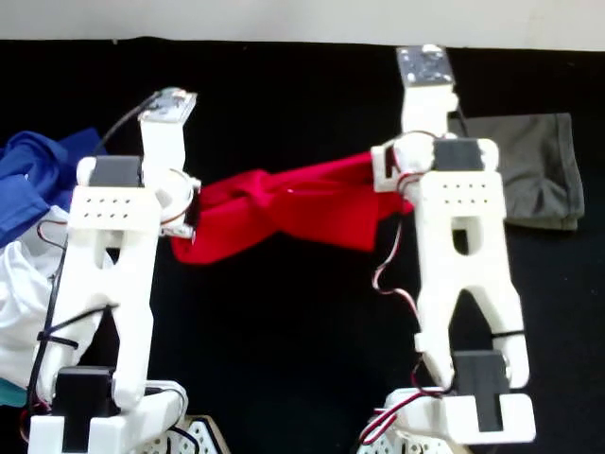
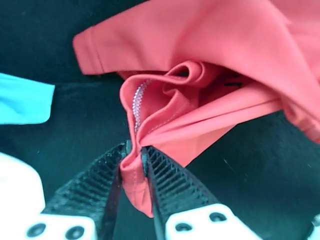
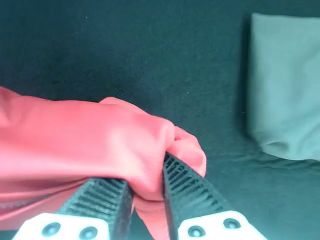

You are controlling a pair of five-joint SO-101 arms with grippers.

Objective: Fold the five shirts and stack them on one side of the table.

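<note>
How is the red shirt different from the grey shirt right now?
The red shirt is stretched between the left gripper and the right gripper, each shut on one end; the grey shirt is held by neither. The red shirt is twisted and bunched; the grey shirt is folded flat. Both are plain, single-coloured cloth over the black table.

Red shirt [image 1: 284,208] strung from left arm [image 1: 113,246] to right arm [image 1: 463,246] blocks the middle. Bare surface [image 1: 284,331] open on its near side. Blue shirt [image 1: 33,180], white shirt [image 1: 24,303] crowd the left arm; grey shirt [image 1: 534,170] flanks the right arm.
</note>
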